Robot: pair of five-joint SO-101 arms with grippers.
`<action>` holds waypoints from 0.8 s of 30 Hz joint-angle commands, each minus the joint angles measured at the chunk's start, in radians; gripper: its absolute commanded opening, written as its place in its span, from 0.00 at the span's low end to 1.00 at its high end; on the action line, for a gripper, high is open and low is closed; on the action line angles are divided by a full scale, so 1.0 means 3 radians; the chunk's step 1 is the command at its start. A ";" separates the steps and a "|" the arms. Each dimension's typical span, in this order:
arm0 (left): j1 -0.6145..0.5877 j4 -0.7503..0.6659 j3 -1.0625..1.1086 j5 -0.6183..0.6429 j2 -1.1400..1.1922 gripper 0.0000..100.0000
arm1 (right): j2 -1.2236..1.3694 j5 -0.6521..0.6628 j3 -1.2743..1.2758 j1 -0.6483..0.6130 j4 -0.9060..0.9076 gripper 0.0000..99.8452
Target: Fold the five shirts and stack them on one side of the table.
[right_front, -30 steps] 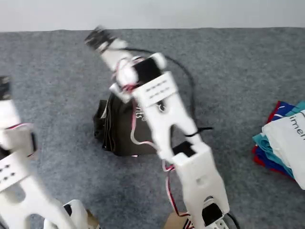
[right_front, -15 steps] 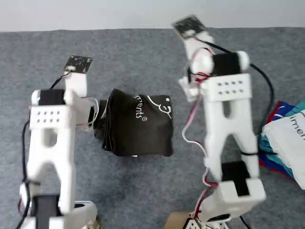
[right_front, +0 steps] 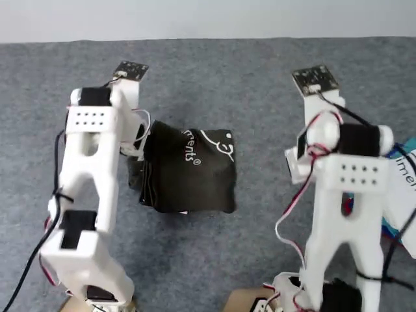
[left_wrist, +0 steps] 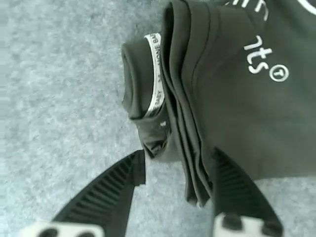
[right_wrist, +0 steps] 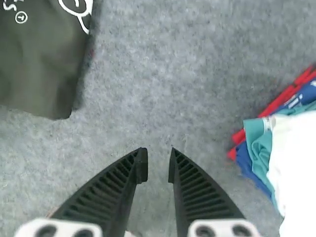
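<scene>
Swung off the black shirt (left_wrist: 237, 98), right tool (right_wrist: 157, 154) is narrow; left tool (left_wrist: 178, 158) gapes wide astride its edge.

light: bright, even and diffuse, cast from overhead.
shadows: soft; a thin dark band is seen at 3 o'clock of the black shirt (right_front: 188, 172).
highlights: the grey table cover (left_wrist: 44, 74) is washed out toward 9 o'clock in the left wrist view.

Table's got a fuzzy grey mat (right_front: 260, 84) all over it, kinda speckled up close. A plain white strip (right_front: 208, 19) runs along the far edge. At the near edge there's a tan bit (right_front: 242, 303), maybe cardboard, can't really tell.
</scene>
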 commanded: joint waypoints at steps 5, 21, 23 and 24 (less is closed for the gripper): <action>0.0015 0.0026 -0.0601 -0.0020 0.0563 0.21 | -0.0734 -0.0010 0.0425 0.0028 0.0125 0.09; 0.0297 0.0036 -0.0939 -0.0015 0.1187 0.12 | -0.0974 0.0000 0.0629 0.0028 0.0125 0.09; 0.0297 0.0036 -0.0939 -0.0015 0.1202 0.12 | -0.0974 0.0000 0.0629 0.0028 0.0125 0.09; 0.0297 0.0031 -0.0939 -0.0015 0.1202 0.12 | -0.0974 0.0000 0.0629 0.0028 0.0125 0.09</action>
